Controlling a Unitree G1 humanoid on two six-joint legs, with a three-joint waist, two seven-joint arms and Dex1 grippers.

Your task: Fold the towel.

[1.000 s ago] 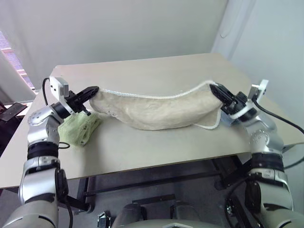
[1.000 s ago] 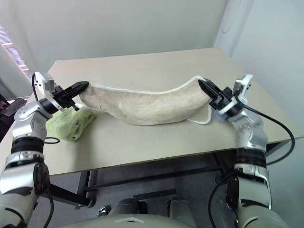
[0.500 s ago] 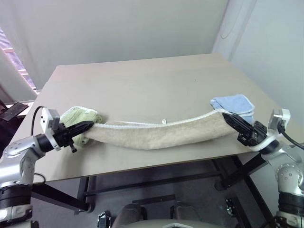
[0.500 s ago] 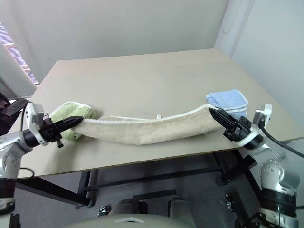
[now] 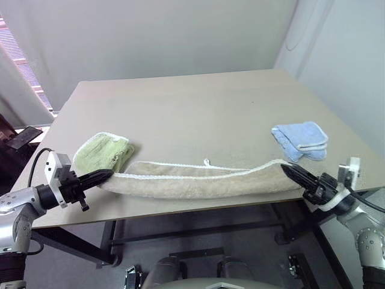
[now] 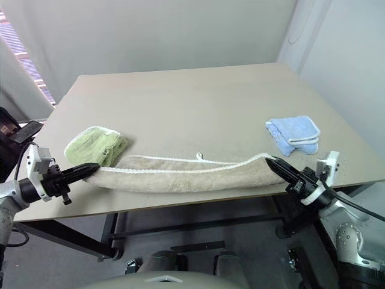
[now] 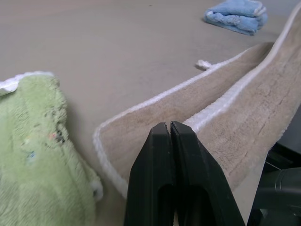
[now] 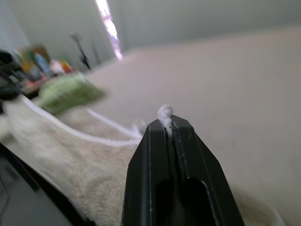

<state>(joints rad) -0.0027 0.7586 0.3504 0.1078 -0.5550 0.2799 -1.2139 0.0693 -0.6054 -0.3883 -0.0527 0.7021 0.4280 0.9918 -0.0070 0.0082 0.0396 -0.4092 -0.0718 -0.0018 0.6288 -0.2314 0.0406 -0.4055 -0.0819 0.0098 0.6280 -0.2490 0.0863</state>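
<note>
while both arms reach in from the near corners of the table (image 5: 192, 108), the towel (image 5: 198, 180) lies stretched between them as a long, narrow band along the near edge. it is beige terry with a white corded edging running along its far side, and a small loop of that cord pokes out toward the far side near the middle of the band. it looks doubled over lengthwise; in the left wrist view two layers show, each with its own white border.

the left gripper (image 5: 103, 175) sits at the near left, its black fingers pressed together and pinching the left end of the towel. the left wrist view shows the two fingers meeting with no gap, the cloth's corner tucked under their tips.

the right gripper (image 5: 289, 172) sits at the near right, also clamped tight on the towel's right end. in the right wrist view a nub of white cord sticks out between the tips of its closed fingers.

the towel's middle rests on the table top, and the right end lifts slightly toward the gripper holding it.

a light green folded cloth (image 5: 103, 152) lies just beyond the towel's left end, close beside it; whether the two touch i cannot tell. a light blue folded cloth (image 5: 301, 140) lies on the right side of the table, farther back than the towel's right end and apart from it.
</note>
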